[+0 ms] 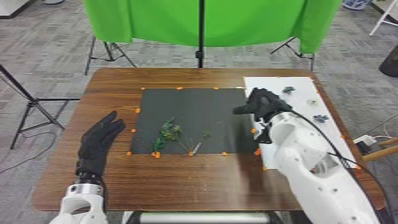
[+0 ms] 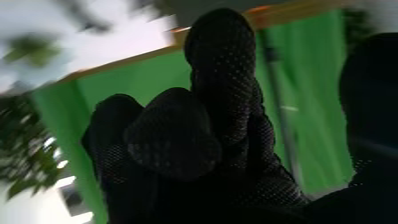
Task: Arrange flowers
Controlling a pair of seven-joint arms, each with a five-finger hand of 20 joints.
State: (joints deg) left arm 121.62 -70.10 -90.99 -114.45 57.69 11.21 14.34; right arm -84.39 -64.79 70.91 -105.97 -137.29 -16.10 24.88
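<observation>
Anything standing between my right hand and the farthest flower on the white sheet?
Nothing visible stands between the right hand and that flower near the far edge; in the head view, bare white sheet lies between them.

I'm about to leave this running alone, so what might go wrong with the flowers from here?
The right robot hand is close to the small flowers on the white sheet, so it may brush one aside. The green sprigs lie bunched on the black mat; lifting one might drag others along. The left robot hand is beside the mat and could knock them if it swings inward.
</observation>
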